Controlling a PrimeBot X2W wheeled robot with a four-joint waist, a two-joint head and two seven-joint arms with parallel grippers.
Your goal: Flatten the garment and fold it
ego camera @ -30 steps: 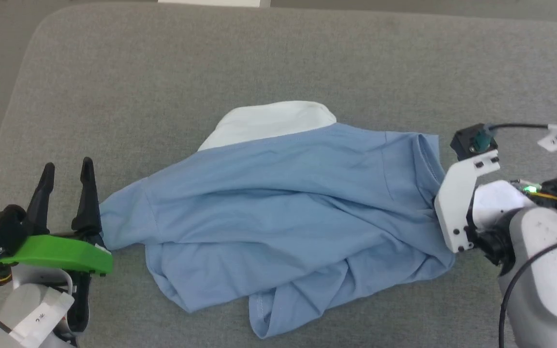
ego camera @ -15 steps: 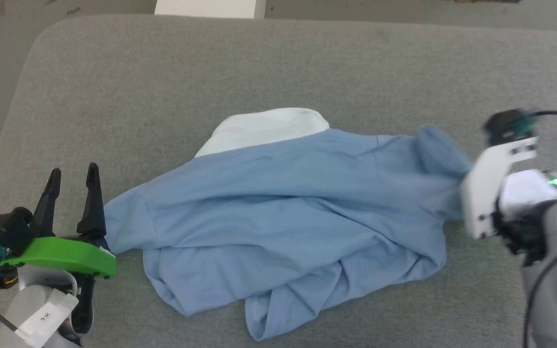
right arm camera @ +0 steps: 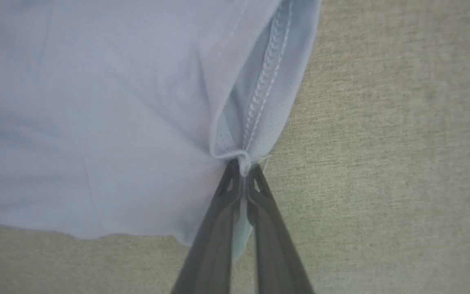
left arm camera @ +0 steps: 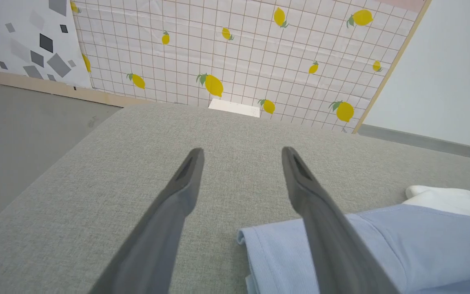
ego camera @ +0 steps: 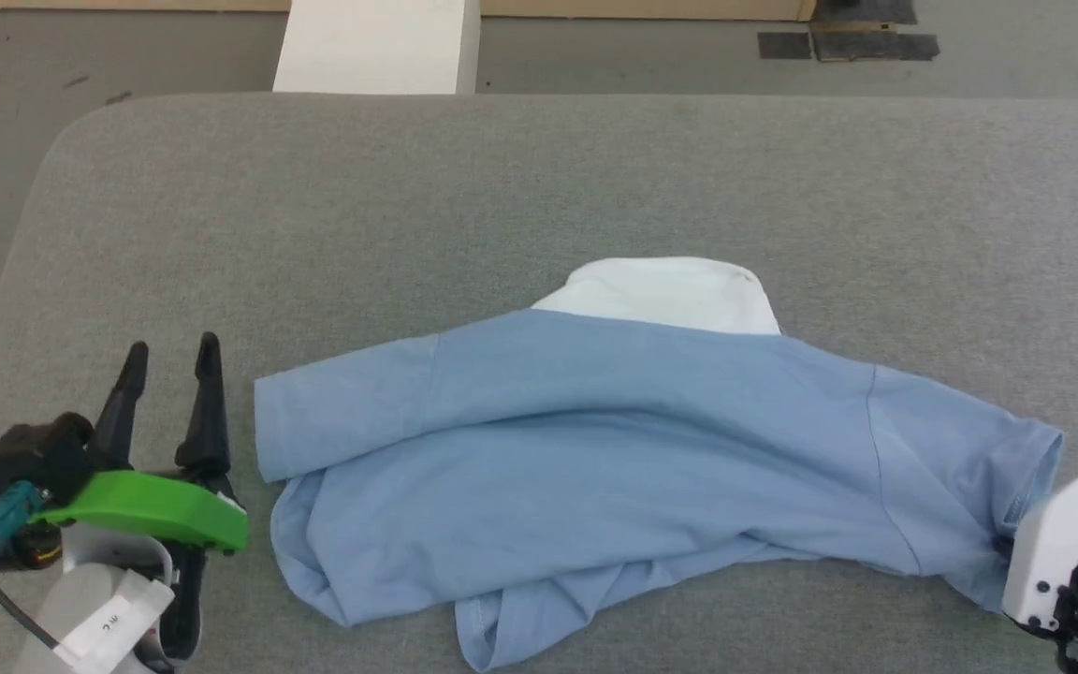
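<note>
The garment [ego camera: 614,440], a light blue T-shirt with a white panel [ego camera: 670,292] at its far edge, lies rumpled across the grey table [ego camera: 539,178]. My right gripper [right arm camera: 243,168] is shut on the hemmed edge of its right sleeve [right arm camera: 263,94]; in the head view that arm's white bracket [ego camera: 1058,552] sits at the sleeve's end, fingers hidden. My left gripper [ego camera: 172,360] stands open just left of the other sleeve [ego camera: 333,421], apart from it. In the left wrist view the left gripper [left arm camera: 241,155] hovers over bare table, the sleeve [left arm camera: 276,253] under its right finger.
Beyond the table's far edge stand a white block [ego camera: 375,45] and grey floor with dark tape [ego camera: 848,42]. A lemon-print grid wall [left arm camera: 239,53] rises behind the table in the left wrist view. Bare table surface lies beyond the garment.
My right gripper shut on the right sleeve and pulled it rightward, stretching the garment out. The head camera tilted up, showing more floor. The left gripper stayed open and moved slightly.
</note>
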